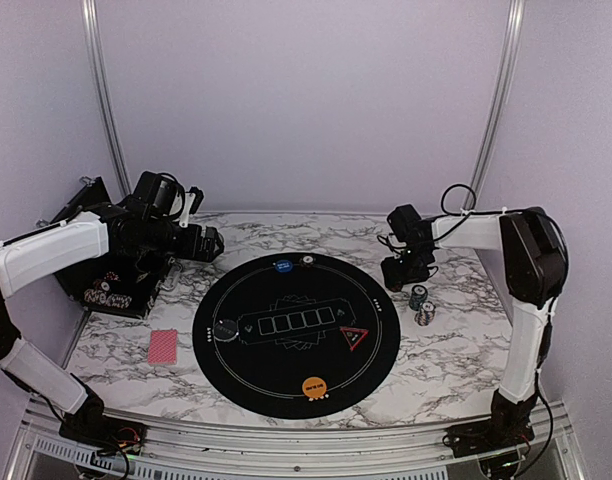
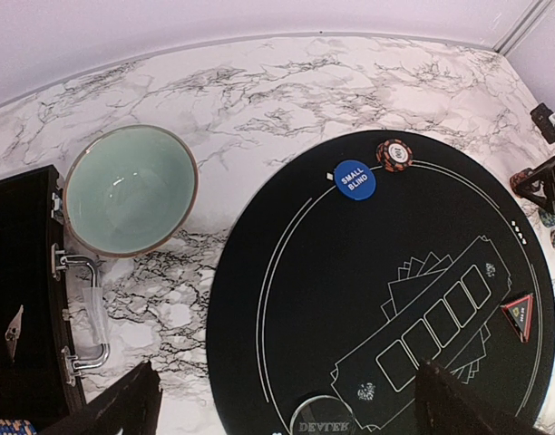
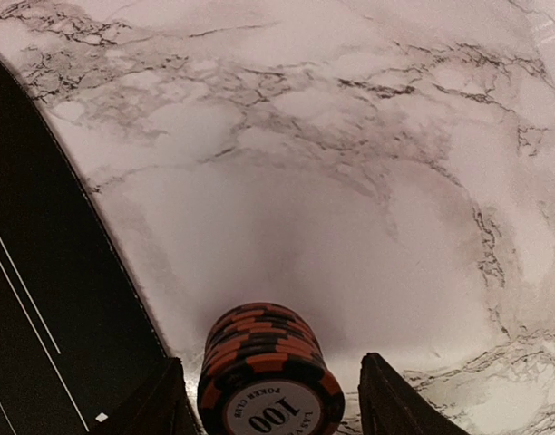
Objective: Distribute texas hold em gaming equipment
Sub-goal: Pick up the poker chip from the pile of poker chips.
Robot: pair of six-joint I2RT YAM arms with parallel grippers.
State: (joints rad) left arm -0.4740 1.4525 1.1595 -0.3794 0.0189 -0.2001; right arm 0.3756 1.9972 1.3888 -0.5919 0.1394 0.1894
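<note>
Two arms show from above. The right gripper (image 1: 406, 274) hangs low over the worktop (image 1: 456, 370) just off the right edge of the black mat (image 1: 286, 362). The left gripper (image 1: 208, 243) sits off the mat's far-left edge, so the right arm is plainly the nearer to the chips. A pair of other chip stacks (image 1: 420, 305) stands beside the mat's right edge, just nearside of that gripper.

From the left wrist, the left fingers (image 2: 123, 408) are spread as wide as they go over the mat's left part and hold nothing.

From the right wrist, an orange-and-black chip stack (image 3: 268, 376) stands upright on the worktop, just off the mat's edge and squarely between the right fingers (image 3: 386, 403). A sliver of gap shows on each side, so they are part open and not gripping. With the stack's axis vertical, I judge they need only close straight in on its sides.
</note>
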